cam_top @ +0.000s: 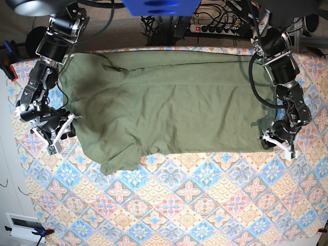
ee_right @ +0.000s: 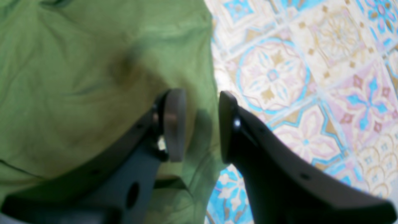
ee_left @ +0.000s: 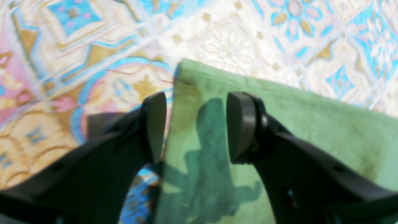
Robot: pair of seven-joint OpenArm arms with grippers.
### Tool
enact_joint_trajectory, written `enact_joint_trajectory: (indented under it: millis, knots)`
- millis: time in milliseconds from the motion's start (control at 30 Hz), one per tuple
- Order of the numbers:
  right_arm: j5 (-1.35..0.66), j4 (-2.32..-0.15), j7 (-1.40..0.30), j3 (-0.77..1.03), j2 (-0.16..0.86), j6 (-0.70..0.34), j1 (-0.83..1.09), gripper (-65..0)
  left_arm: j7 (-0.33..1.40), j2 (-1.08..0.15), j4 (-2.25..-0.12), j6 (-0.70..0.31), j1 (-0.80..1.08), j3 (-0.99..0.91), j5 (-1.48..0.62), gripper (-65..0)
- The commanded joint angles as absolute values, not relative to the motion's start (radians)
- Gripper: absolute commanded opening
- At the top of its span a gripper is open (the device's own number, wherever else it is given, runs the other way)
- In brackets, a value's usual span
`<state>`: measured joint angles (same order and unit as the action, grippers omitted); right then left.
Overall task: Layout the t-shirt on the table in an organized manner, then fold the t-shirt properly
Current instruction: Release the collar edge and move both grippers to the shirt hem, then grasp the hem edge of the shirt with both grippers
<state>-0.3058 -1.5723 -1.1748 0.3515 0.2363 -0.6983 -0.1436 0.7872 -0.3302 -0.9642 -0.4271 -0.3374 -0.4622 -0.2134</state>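
Note:
The olive-green t-shirt (cam_top: 169, 107) lies spread out across the far half of the table (cam_top: 195, 205), still wrinkled, with a sleeve bunched at its front left. My left gripper (ee_left: 196, 124) is open and straddles the shirt's corner edge (ee_left: 311, 124): one finger over the tile cloth (ee_left: 233, 40), the other over the fabric. In the base view this left gripper (cam_top: 270, 139) is at the shirt's right front corner. My right gripper (ee_right: 202, 124) is open with a narrower gap, astride the shirt's side edge (ee_right: 77, 62) beside the bare table (ee_right: 295, 77). In the base view the right gripper (cam_top: 69, 125) sits at the shirt's left edge.
A power strip with cables (cam_top: 215, 26) lies behind the table's far edge. A clamp (cam_top: 9, 69) holds the cloth at the left edge. The near half of the table shows only tile-print cloth.

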Motion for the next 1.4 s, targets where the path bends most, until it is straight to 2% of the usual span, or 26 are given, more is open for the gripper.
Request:
enact_joint_trajectory:
  millis: [0,167,333,567,667,733,800,933,1100,1233,1367]
  knots:
    - [-0.317,-1.589,-1.156,0.354,0.252,-0.698,-0.163,-47.3,0.756,-0.348,-0.981,-0.432,-0.361,-0.466,-0.211,-33.9]
    - [-0.317,-1.589,-1.156,0.354,0.252,-0.698,-0.163,-47.3,0.73,-0.346,-0.917,-0.423,-0.366,-0.466,-0.196,-33.9]
    - [-0.317,-1.589,-1.156,0.36,0.252,-0.698,-0.163,-47.3,0.725,-0.351,-0.851,-0.317,-0.394,-0.466,-0.202,-33.9]
    - [-0.317,-1.593,-1.158,0.358,0.252,-0.698,-0.163,-47.3,0.779,-0.318,-0.851,-0.321,-0.394,-0.46,-0.205,-34.6]
    - [-0.317,-1.593,-1.158,0.358,0.252,-0.698,-0.163,-47.3,0.803,-0.311,-0.851,-0.386,-0.394,-0.46,-0.205,-34.7]
    - [-0.317,-1.593,-1.158,0.36,0.252,-0.698,-0.163,-47.3,0.808,-0.311,-0.851,-0.433,-0.392,-0.46,-0.206,-37.9]
    - [-0.317,-1.592,-1.158,0.358,0.252,-0.698,-0.163,-47.3,0.808,-0.311,-0.851,-0.463,-0.392,-0.463,-0.206,-45.2]
    - [-0.315,-1.589,-1.156,0.355,0.252,-0.698,-0.163,-47.3,0.803,-0.317,-0.852,-0.515,-0.392,-0.467,-0.206,-54.3]
    - [-0.314,-1.554,-1.158,0.337,0.252,-0.698,-0.202,-47.3,0.802,-0.34,-0.909,-0.538,-0.367,-0.467,-0.208,-65.0]
    - [-0.312,-1.437,-1.15,0.263,0.255,-0.698,-0.294,-47.3,0.8,-0.338,-1.081,-0.538,-0.289,-0.467,-0.208,-65.0]
    - [-0.312,-1.323,-1.058,0.194,0.271,-0.698,-0.358,-47.1,0.8,-0.326,-1.219,-0.538,-0.228,-0.466,-0.208,-65.0]
